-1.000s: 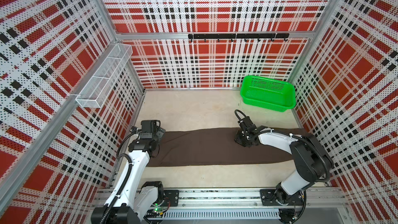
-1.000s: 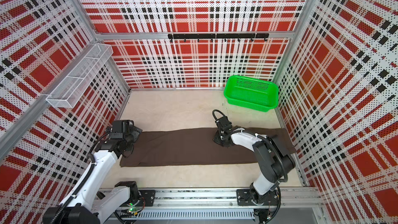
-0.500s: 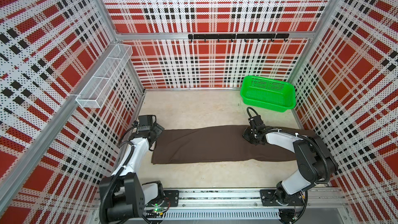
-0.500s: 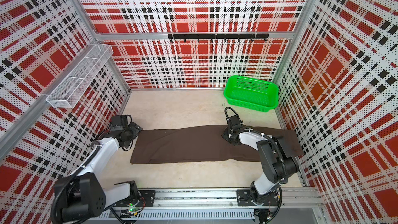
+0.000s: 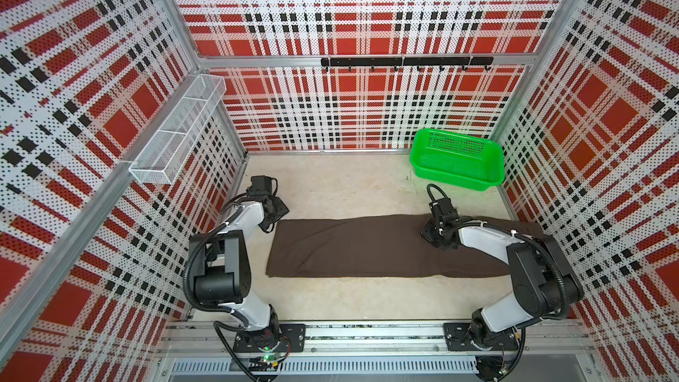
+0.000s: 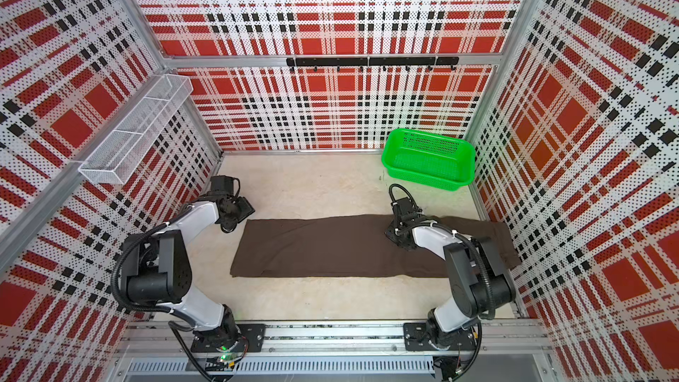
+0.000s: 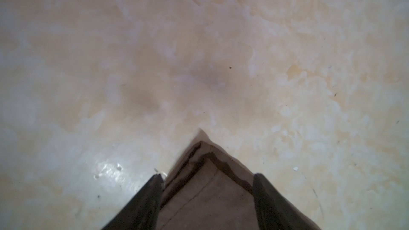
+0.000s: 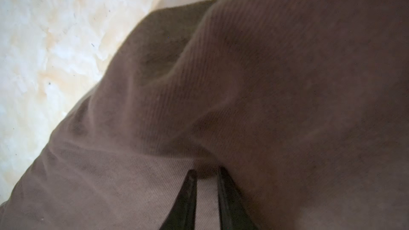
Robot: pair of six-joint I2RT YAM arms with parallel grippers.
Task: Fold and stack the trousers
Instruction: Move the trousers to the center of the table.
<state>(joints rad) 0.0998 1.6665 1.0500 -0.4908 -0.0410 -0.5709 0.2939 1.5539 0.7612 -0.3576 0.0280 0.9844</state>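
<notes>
Loads of open floor (image 5: 341, 185) behind the trousers (image 5: 367, 248) and a bare strip in front too — but that brown cloth runs nearly wall to wall across the middle. Green basket (image 5: 452, 180) hogs the back right corner, and the wire shelf (image 5: 176, 134) and hook rail (image 5: 404, 61) jut off the walls higher up.

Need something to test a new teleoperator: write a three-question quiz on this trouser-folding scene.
1. True or false: the trousers lie inside the green basket.
2. The jaws of the left gripper are: A) open, astride a corner of the trousers; B) shut on the basket; C) holding a hanger.
3. What is the right gripper pinching?

Key: 1 false, they lie spread out on the floor; 2 A; 3 a fold of the trousers.
</notes>
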